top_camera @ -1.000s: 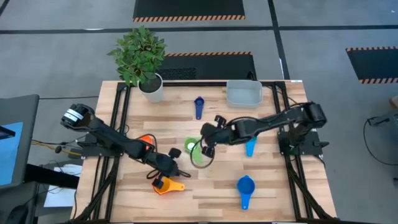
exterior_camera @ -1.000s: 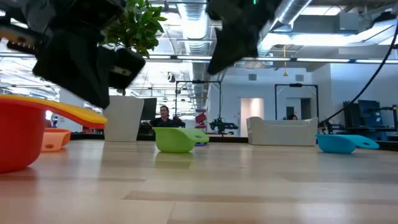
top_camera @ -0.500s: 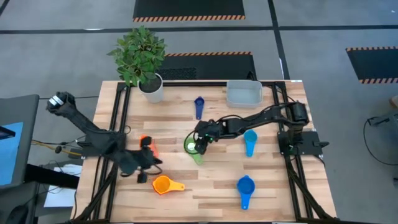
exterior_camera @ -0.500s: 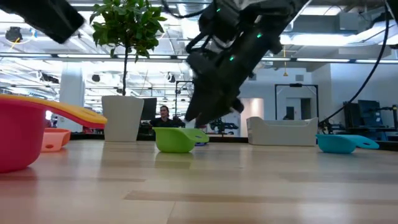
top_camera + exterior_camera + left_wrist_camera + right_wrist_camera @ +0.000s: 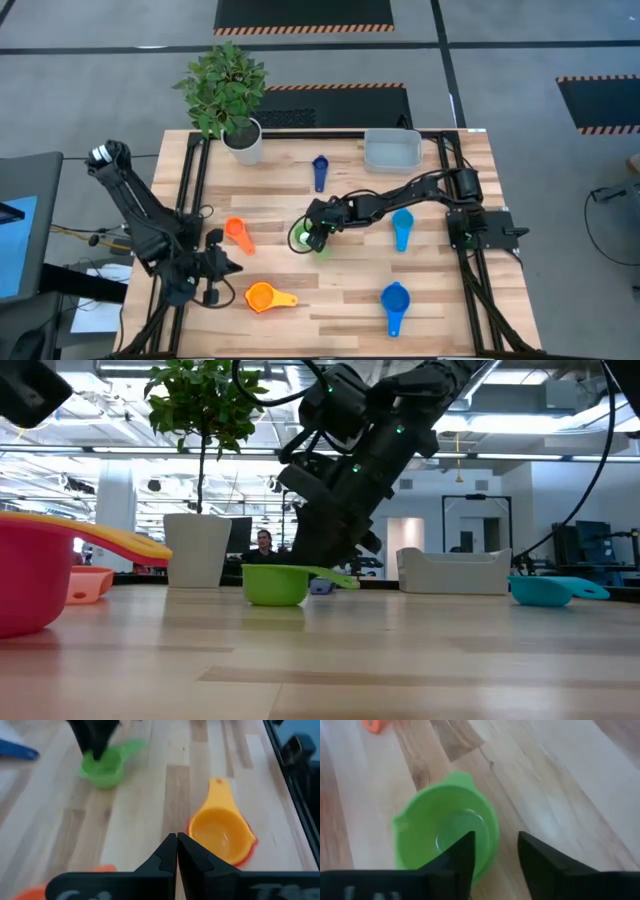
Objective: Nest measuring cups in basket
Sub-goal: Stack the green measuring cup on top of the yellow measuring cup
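Seven cups, one basket, one plant, two arms, one person.
Seven small round plastic measuring cups were counted on the table, one of each colour: dark blue cup (image 5: pixel 320 170), orange cup (image 5: pixel 237 233), green cup (image 5: pixel 304 238), light blue cup (image 5: pixel 402 227), blue cup (image 5: pixel 394 300), yellow cup (image 5: pixel 262 296) and red cup (image 5: pixel 30 585), the yellow sitting in the red. There was one translucent grey-blue rectangular plastic basket (image 5: pixel 391 152), one leafy plant in a white pot (image 5: pixel 243 141), two dark robot arms, left arm (image 5: pixel 135 205) and right arm (image 5: pixel 420 187), and one person (image 5: pixel 263 545) beyond the table.
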